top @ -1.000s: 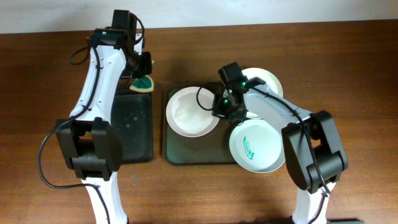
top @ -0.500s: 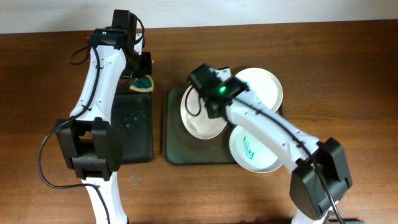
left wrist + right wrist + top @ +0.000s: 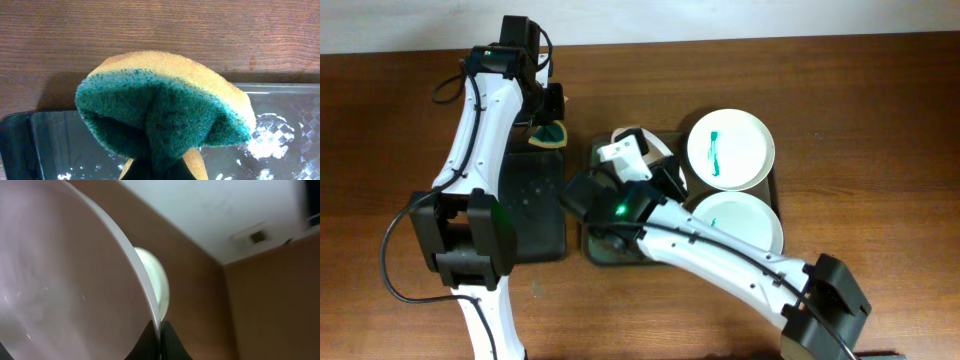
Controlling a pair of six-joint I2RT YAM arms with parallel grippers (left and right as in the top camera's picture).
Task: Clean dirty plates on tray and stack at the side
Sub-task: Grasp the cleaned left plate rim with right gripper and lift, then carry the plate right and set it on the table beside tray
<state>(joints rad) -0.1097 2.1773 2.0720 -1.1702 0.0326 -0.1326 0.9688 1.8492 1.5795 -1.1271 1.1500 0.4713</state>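
My right gripper [image 3: 160,330] is shut on the rim of a white plate [image 3: 60,280] and holds it lifted and tilted on edge. From overhead, my right arm hides most of this plate [image 3: 655,142] above the olive-grey tray [image 3: 592,240]; the gripper [image 3: 660,172] is over the tray's left half. Two more white plates with green smears lie at the tray's right, one at the back [image 3: 730,148] and one at the front [image 3: 740,222]. My left gripper [image 3: 550,125] is shut on a yellow and green sponge [image 3: 160,100], held over the back end of the black tray.
The narrow black tray [image 3: 532,205] lies left of the olive-grey tray; its surface [image 3: 280,125] has white flecks. Brown wooden table [image 3: 880,90] surrounds both trays. My right arm [image 3: 720,260] crosses the front of the olive-grey tray.
My right arm has lifted the plate off the tray, tilting it on edge. The back smeared plate is now uncovered. The left arm and sponge have not moved.
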